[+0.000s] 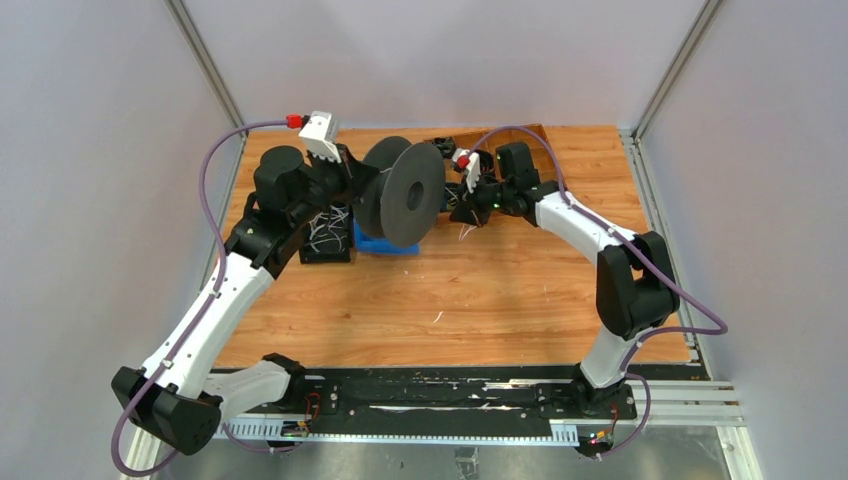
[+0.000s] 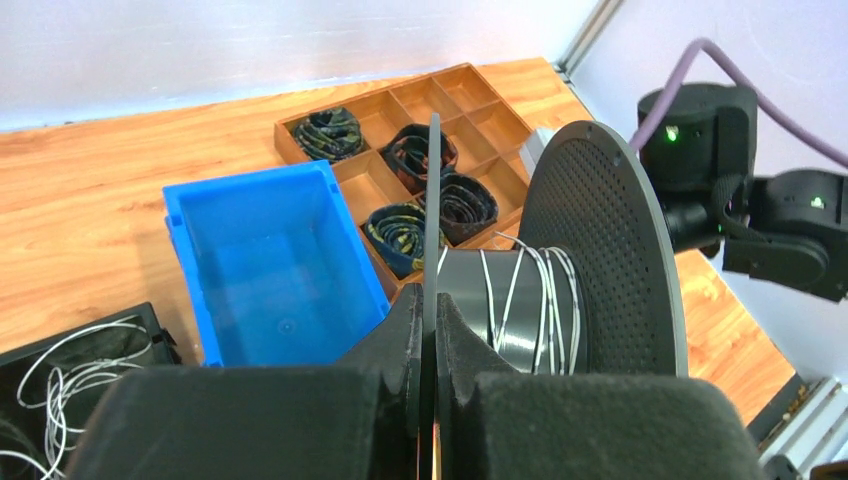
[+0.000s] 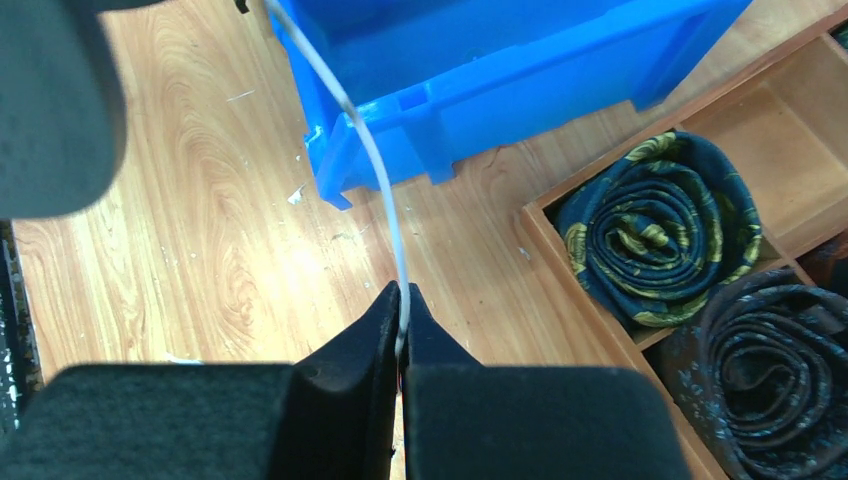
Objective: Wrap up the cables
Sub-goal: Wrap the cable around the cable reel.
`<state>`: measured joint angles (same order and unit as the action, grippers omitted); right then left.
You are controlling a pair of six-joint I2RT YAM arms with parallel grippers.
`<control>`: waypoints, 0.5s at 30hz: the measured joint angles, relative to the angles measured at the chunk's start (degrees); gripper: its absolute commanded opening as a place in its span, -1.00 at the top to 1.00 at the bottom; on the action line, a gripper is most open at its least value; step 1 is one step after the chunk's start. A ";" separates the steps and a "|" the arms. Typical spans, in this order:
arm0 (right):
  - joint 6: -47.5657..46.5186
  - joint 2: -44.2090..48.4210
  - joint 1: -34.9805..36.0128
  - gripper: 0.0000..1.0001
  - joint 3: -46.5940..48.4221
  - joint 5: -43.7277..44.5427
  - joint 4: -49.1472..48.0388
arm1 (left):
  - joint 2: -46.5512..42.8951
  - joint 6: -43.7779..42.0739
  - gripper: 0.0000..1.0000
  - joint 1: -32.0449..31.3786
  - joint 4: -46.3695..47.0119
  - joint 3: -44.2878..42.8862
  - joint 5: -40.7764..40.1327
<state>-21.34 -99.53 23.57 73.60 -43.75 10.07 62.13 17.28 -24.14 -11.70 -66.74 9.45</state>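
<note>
1. Clamping the near flange of the black spool (image 2: 600, 230), the left gripper (image 2: 432, 300) has its jaws narrowed onto that thin disc edge and holds the spool above the blue bin (image 2: 270, 270).
2. Several turns of thin whitish cable (image 2: 545, 300) lie around the spool's hub, between the two flanges.
3. The right gripper (image 3: 403, 318) is pinched tight on a single strand of the same cable, which runs in a slack curve from its fingertips up and to the left, across the blue bin's corner.
4. In the top view the right gripper sits just beside the spool's far flange, with both arms reaching in toward the middle of the wooden table (image 1: 500, 290).
5. More cable lies in loose loops inside a black bin (image 1: 327, 255), just left of the blue bin.
6. A wooden compartment tray (image 2: 455, 90) stands behind the blue bin, and some of its cells hold dark rolled fabric (image 3: 655, 230).
</note>
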 measured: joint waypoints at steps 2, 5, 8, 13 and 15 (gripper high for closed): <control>0.92 0.11 0.00 0.99 -1.07 -0.66 -1.09 | -0.04 1.27 0.99 0.92 0.13 0.00 0.00; 2.12 0.22 0.00 0.99 -2.43 -1.42 -2.45 | -0.04 2.60 0.99 1.90 0.22 0.02 -0.02; 3.65 0.22 0.00 0.99 -3.43 -2.16 -4.02 | -0.04 3.78 0.99 2.29 0.52 0.11 0.00; 5.64 0.22 0.00 0.99 -4.07 -2.97 -6.16 | -0.04 4.87 0.99 2.34 0.66 0.11 0.07; 6.14 0.22 0.00 0.99 -4.26 -3.08 -6.84 | -0.04 5.33 0.99 2.54 0.76 0.11 0.07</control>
<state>-15.20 -99.31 23.57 69.34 -46.83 3.22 62.08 22.61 -21.61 -10.94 -66.63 9.52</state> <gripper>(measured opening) 0.009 0.042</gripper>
